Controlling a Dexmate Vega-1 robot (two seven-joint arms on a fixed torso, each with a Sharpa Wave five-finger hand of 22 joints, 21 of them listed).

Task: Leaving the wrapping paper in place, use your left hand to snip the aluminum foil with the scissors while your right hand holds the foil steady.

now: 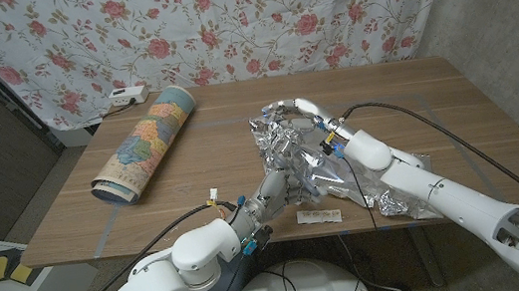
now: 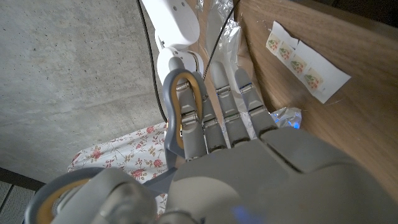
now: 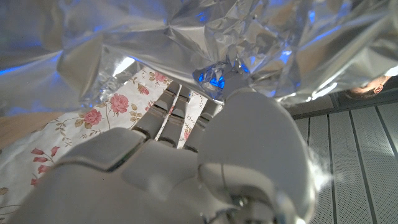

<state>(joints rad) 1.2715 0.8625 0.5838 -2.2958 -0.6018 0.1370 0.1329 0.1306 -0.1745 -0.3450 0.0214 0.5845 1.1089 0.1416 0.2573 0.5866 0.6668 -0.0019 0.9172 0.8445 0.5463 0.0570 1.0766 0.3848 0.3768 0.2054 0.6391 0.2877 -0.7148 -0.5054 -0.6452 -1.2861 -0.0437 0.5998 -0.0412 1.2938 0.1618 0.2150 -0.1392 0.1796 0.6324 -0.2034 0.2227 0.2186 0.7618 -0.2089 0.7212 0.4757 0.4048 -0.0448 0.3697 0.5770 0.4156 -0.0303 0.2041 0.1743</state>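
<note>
A crumpled sheet of aluminum foil (image 1: pixel 289 152) lies at the table's middle, its far part lifted. My right hand (image 1: pixel 297 112) grips that raised far edge; in the right wrist view the foil (image 3: pixel 186 43) is pinched between the thumb and fingers of the right hand (image 3: pixel 186 162). My left hand (image 1: pixel 272 192) holds the scissors (image 1: pixel 283 174) at the foil's near edge, the blades pointing into it. In the left wrist view the fingers of the left hand (image 2: pixel 236 137) pass through the scissors' grey and orange handle loop (image 2: pixel 184 102). The rolled wrapping paper (image 1: pixel 145 144) lies at the left.
A white sticker strip (image 1: pixel 319 218) lies near the front edge, also seen as the sticker strip (image 2: pixel 305 62) in the left wrist view. More foil (image 1: pixel 399 197) spreads under my right forearm. A white power strip (image 1: pixel 128 96) sits at the far left corner before the floral curtain.
</note>
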